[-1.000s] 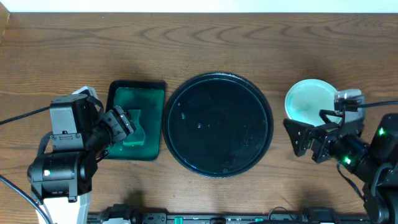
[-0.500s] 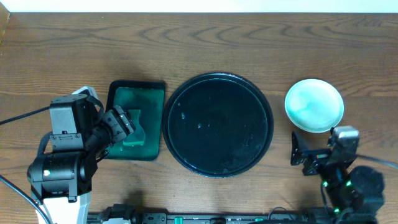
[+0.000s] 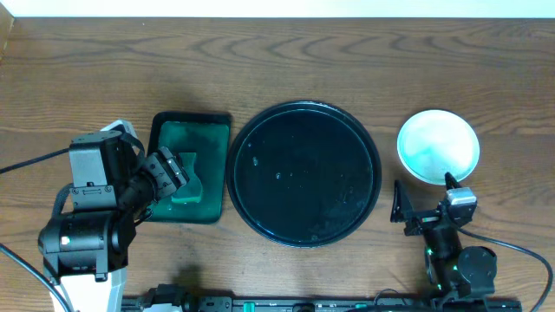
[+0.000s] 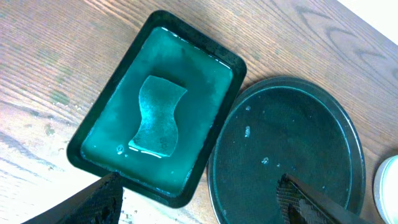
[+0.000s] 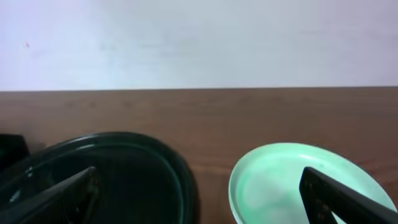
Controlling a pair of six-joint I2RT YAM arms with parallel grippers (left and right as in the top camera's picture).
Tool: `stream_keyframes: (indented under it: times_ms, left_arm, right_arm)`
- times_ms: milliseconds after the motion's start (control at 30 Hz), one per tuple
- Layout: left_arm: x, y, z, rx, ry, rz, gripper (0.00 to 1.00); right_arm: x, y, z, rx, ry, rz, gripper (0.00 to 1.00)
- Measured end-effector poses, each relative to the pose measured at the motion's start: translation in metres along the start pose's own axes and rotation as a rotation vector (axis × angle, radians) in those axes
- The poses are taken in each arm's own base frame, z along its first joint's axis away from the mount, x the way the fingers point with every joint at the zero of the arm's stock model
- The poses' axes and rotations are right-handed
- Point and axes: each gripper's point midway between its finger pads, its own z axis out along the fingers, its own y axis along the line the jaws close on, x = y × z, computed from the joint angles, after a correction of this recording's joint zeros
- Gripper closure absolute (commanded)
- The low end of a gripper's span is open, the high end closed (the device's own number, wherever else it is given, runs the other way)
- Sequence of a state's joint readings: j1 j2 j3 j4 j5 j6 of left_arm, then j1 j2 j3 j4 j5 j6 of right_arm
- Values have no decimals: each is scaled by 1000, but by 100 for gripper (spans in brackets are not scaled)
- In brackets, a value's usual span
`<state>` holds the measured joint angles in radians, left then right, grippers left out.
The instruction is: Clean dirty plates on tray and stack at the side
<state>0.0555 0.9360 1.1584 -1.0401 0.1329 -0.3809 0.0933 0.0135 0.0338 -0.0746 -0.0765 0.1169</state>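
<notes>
The plates [image 3: 438, 146] sit at the right of the overhead frame, on the bare desk [image 3: 286, 61] just beside the tray [image 3: 303, 156] and off it. From above they read as one pale-mint disc, so I cannot tell how many lie stacked. The tray, in the centre, carries no plate, only a few droplets [image 3: 279, 176] on its glossy black floor. By that showing the task looks close to finished (nothing is left on the tray to wipe), unless the faint green tint on the top plate counts as dirt.

The sponge [image 4: 158, 115] lies in teal water in the green wash tray [image 3: 192, 118] at centre left. Both pincers are spread wide and hold nothing. The left pincer [image 4: 199, 183] hangs over the wash tray; the right pincer [image 5: 199, 177] sits low at lower right, near the plates.

The desk is brown wood grain, and a plain pale wall [image 5: 199, 43] runs behind its far edge.
</notes>
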Motion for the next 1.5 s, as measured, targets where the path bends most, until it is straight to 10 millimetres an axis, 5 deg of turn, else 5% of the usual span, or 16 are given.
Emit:
stream_keyframes:
  times_ms: [1067, 1300, 1500]
  left_arm:
    - [-2, 1, -2, -6, -15, 2, 20]
    - [-53, -21, -22, 141, -400, 74, 20]
    - [-46, -23, -22, 252, -660, 176, 20]
  right_arm:
    - [10, -2, 2, 9, 15, 1, 1]
    - [10, -2, 2, 8, 15, 1, 1]
    - [10, -2, 2, 10, 15, 1, 1]
